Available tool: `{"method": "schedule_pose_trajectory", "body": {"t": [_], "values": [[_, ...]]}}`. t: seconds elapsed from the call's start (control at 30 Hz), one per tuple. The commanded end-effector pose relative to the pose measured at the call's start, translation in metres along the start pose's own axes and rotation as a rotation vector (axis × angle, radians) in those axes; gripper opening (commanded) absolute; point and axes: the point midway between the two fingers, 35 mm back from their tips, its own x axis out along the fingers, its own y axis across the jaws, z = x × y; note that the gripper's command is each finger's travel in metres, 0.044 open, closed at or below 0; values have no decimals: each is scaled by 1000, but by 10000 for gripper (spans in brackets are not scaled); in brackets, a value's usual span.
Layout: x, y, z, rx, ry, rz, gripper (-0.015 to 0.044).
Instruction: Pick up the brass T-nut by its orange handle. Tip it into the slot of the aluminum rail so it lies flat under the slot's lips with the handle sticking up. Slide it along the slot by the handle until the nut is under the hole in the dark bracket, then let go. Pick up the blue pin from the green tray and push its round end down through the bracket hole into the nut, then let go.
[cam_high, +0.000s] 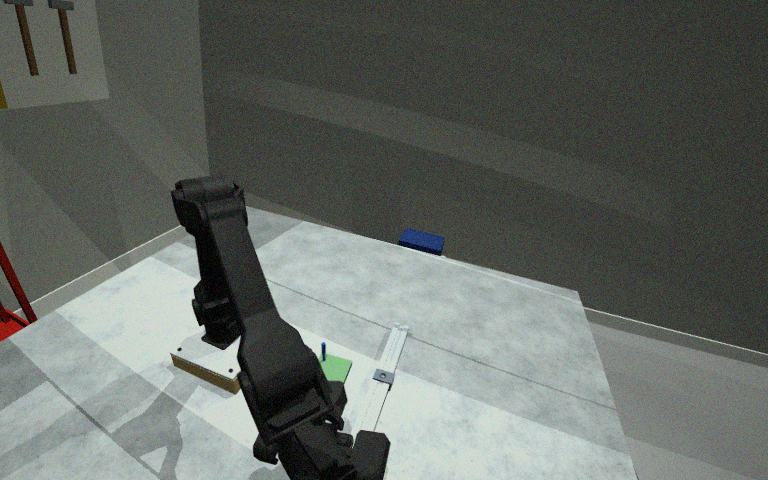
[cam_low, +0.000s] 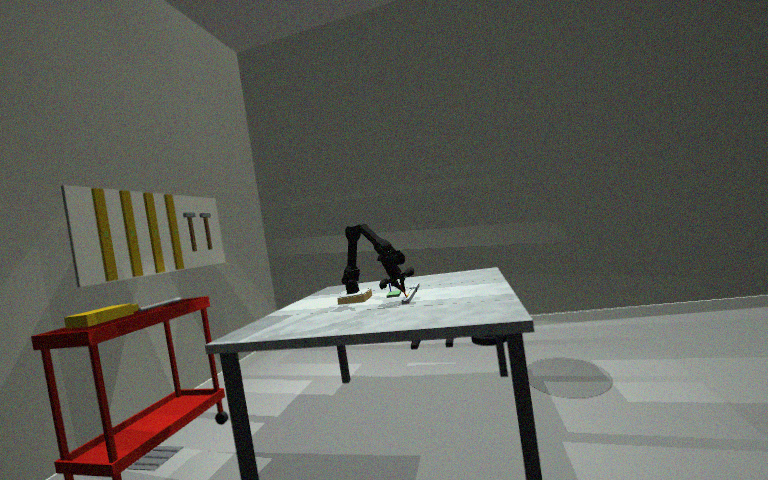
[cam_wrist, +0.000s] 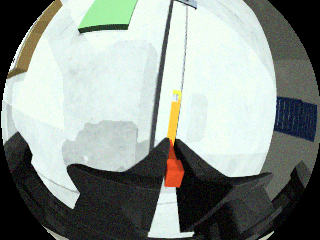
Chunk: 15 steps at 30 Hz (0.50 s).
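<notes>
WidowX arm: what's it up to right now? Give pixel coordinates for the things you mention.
The gripper (cam_wrist: 171, 143) is shut on the orange handle (cam_wrist: 174, 120) of the T-nut (cam_wrist: 178, 92), holding it over the aluminum rail (cam_high: 399, 342) (cam_low: 414, 292), short of the dark bracket (cam_high: 383, 375). Whether the nut is seated in the slot, I can't tell. The blue pin (cam_high: 323, 351) stands upright at the green tray (cam_high: 338, 367) (cam_low: 393, 294) (cam_wrist: 107, 15), so the pin step is not yet done.

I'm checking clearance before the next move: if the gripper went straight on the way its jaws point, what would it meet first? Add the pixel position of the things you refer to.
Probably the aluminum rail (cam_high: 398, 345) (cam_wrist: 176, 55), via the nut at the far end of the orange handle (cam_wrist: 174, 120) it grips; how close they are is unclear.
</notes>
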Motion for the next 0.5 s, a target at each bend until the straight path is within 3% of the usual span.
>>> {"method": "schedule_pose_trajectory", "body": {"t": [0.0, 0.47], "values": [[-2, -3, -2, 4, 9, 5, -150], [-2, -5, -2, 11, 9, 33, -150]]}}
